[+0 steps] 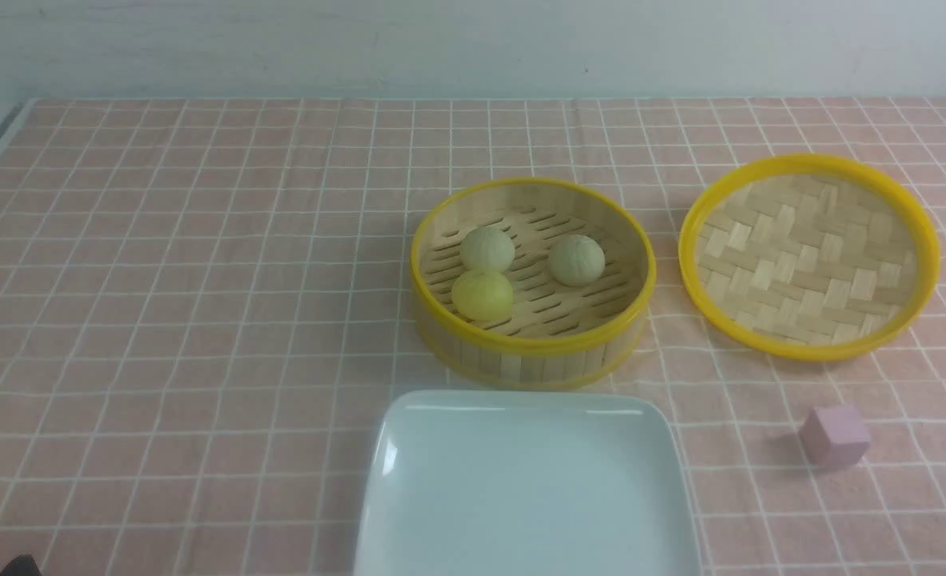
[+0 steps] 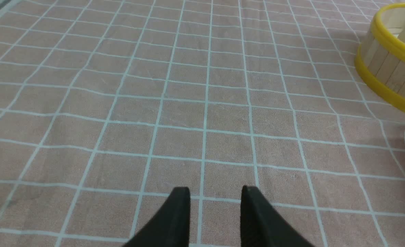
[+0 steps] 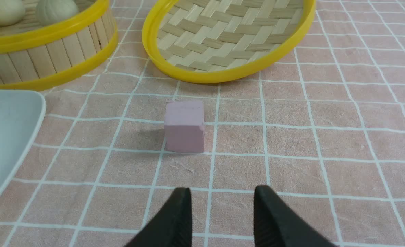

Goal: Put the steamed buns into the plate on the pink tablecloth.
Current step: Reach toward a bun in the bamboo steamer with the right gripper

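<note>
Right gripper [image 3: 223,206] and left gripper [image 2: 215,206] hang spread, empty; the buns [image 1: 487,248] ahead look soft, light, round, so I'd pinch gently across the middle.

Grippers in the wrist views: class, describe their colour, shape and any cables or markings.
The left gripper and right gripper look alike. Each shows two matte black fingers, broad at the base and tapering to narrow, blunt tips. No cables, markings or labels show. Nothing beyond the fingers is in frame.
</note>
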